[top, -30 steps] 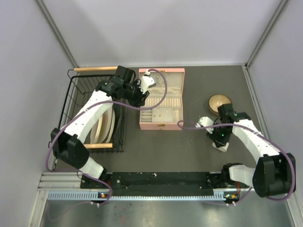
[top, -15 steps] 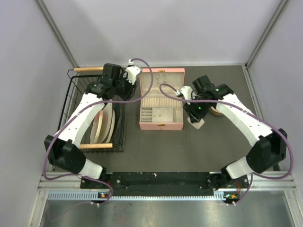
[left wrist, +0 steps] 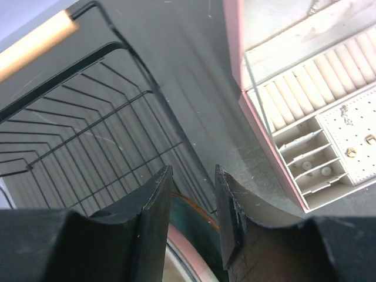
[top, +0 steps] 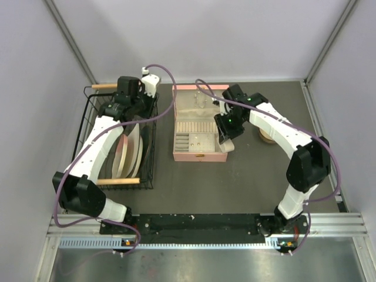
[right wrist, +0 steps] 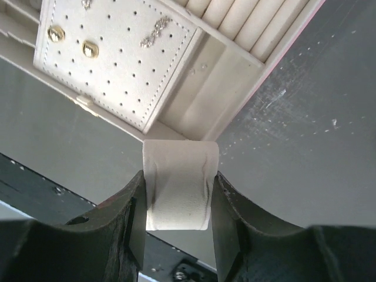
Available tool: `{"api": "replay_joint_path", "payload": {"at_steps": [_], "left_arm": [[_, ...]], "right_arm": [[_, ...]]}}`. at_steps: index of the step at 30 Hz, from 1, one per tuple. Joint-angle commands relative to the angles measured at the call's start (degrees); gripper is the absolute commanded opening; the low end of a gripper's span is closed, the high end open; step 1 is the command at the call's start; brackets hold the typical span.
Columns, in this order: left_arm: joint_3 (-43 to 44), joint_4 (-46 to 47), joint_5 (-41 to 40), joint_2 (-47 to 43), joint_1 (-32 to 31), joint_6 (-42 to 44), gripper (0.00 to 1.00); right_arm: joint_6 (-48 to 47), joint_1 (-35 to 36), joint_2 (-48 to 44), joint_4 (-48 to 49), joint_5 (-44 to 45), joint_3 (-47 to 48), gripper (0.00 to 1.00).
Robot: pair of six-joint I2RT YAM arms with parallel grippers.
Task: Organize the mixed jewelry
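The pink jewelry box [top: 200, 154] lies open at the table's middle. In the right wrist view its perforated panel [right wrist: 106, 70] carries two gold studs [right wrist: 56, 33] and a short silvery chain piece [right wrist: 154, 30]. My right gripper [top: 225, 141] is shut on a small white cushion roll [right wrist: 179, 185] and holds it above the box's front right corner, near an empty compartment [right wrist: 202, 88]. My left gripper [top: 136, 104] is open and empty [left wrist: 192, 176] over the black wire basket [top: 94, 126], left of the box. The tangle of chains is not clearly visible.
The wire basket [left wrist: 88, 135] holds upright plates [top: 126, 155] and has wooden handles [top: 117, 86]. A round wooden bowl [top: 265, 136] stands right of the box, partly hidden by the right arm. Grey walls close in on three sides.
My right arm has swung left from beside the wooden bowl to the box's front right corner, carrying the white cushion. My left arm has drawn back from the box to over the basket.
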Motion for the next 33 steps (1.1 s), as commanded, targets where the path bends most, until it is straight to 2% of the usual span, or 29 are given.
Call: {"api": "replay_joint_path", "payload": {"at_steps": [1,7,33], "left_arm": [[-0.4,4.2,-2.2,-3.3,2.1,-2.7,0.41],[-0.3,5.0,-2.7,-3.3,3.1,-3.4,0.41],[-1.5,6.1,-4.3,-4.2,3.4,-2.6,0.42]], "right_arm": [[9.5,0.7,1.4,2.8,1.3,4.4,0.00],[15.3,0.7,4.8,3.1,3.0,7.4,0.00],[20.9,2.2,10.4,3.5,11.6,8.7,0.00]]}}
